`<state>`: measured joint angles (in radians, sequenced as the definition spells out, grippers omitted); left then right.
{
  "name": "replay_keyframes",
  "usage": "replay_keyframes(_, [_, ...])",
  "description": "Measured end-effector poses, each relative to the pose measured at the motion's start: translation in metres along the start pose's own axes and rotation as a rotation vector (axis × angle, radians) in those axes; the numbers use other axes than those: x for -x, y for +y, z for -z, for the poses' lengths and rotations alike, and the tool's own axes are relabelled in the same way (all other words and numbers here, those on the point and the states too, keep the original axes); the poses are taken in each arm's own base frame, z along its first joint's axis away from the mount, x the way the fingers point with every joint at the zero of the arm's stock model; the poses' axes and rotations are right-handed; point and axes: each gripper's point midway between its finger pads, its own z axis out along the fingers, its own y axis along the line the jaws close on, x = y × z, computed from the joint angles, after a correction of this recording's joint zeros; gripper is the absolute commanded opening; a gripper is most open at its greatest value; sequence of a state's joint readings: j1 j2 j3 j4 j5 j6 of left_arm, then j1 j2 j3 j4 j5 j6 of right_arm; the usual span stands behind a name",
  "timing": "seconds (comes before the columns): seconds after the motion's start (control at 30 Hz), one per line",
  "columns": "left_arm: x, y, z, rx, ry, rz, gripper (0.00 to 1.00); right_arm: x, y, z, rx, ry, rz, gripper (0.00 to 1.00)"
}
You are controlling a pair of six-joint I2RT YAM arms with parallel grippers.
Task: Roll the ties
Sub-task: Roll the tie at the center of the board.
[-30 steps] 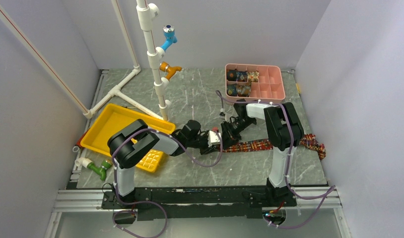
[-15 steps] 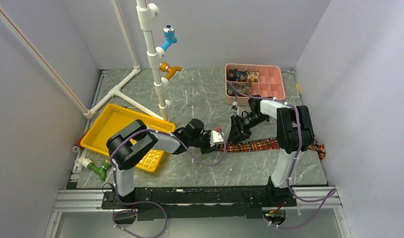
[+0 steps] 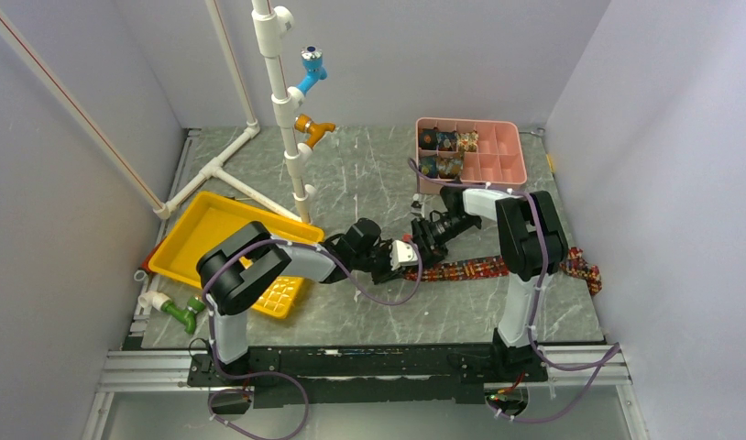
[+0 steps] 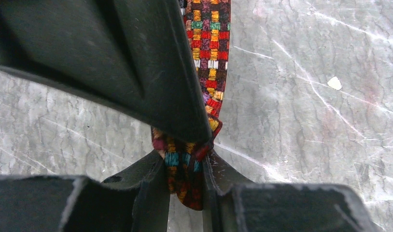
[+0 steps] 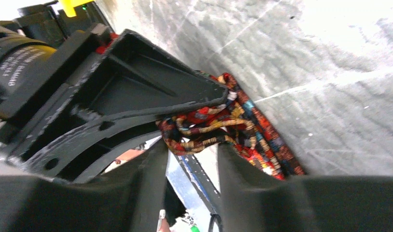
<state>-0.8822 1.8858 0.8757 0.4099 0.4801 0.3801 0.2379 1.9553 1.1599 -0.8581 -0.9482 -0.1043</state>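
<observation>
Grey marble-look tabletop (image 3: 369, 183) boxed in by plain pale walls, that was the setup from the top camera. Way at the back sat a pink divided tray (image 3: 511, 128) with a few rolled ties (image 3: 445, 142) in its left compartments. A yellow tray (image 3: 204, 220) lay off to the left, and a white pipe stand (image 3: 278, 73) with blue and orange fittings stood behind it. One flat tie (image 3: 484, 269) stretched across the table toward the right wall. Both arms met at its left end, the left gripper (image 3: 399, 258) just beside the right gripper (image 3: 422, 240). No readable labels from up there. On the left wrist cam, the tie's patchwork of red, gold, teal and dark squares ran up the frame. Its near end was pinched tight between the left gripper's two fingers, and the other arm's big dark finger (image 4: 136, 72) came down right onto that same spot. On the right wrist cam, the tie's end was scrunched into a loose bunch (image 5: 204, 130) sitting on the table. The right fingers (image 5: 151, 183) stood apart on either side of it. Honestly couldn't tell if they were actually squeezing it. There was white lettering on a black motor housing (image 5: 21, 67) at top left, too blurry to read.
</observation>
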Motion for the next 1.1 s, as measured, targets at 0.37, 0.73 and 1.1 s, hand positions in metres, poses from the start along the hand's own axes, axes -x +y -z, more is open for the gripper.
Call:
replay_keyframes(0.37, [-0.002, -0.009, 0.007, -0.029, -0.052, -0.013, 0.76, -0.004, -0.034, -0.001, -0.082, 0.023, -0.010, 0.00])
replay_keyframes(0.73, [0.003, -0.007, 0.000, -0.037, -0.191, -0.015, 0.82, -0.008, -0.039, 0.001, -0.008, 0.027, -0.064, 0.00])
replay_keyframes(1.1, [0.022, -0.007, -0.027, -0.014, -0.230, -0.033, 0.80, -0.006, -0.034, -0.002, -0.002, 0.038, -0.020, 0.00])
